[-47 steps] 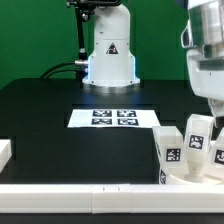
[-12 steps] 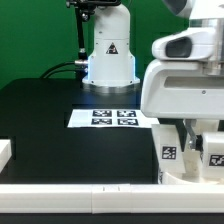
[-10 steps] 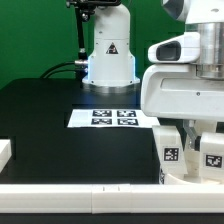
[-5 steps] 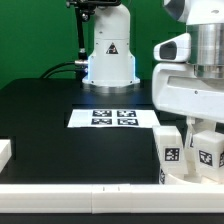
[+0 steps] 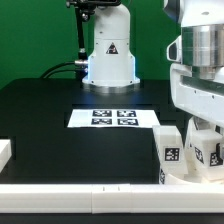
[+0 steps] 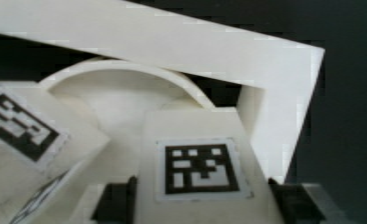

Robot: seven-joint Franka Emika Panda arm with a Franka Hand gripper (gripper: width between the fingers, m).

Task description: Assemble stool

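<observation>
In the exterior view my gripper (image 5: 203, 124) hangs over the stool parts at the table's front right corner. It is shut on a white tagged stool leg (image 5: 204, 152). In the wrist view that leg (image 6: 201, 160) fills the gap between my two dark fingers (image 6: 114, 203), which press its sides. A second tagged leg (image 5: 170, 152) stands just to the exterior view's left of it and also shows in the wrist view (image 6: 29, 120). A curved white rim, apparently the round seat (image 6: 123, 78), lies behind the legs. Most of it is hidden.
The marker board (image 5: 113, 117) lies mid-table in front of the robot base (image 5: 108, 55). A white rail (image 5: 80, 196) runs along the table's front edge, with a white block (image 5: 4, 152) at the exterior view's left. A white angled wall (image 6: 251, 55) borders the parts.
The arm's bulky body has come down over the parts at the exterior view's right. The held leg has shifted slightly to the left with the gripper.
</observation>
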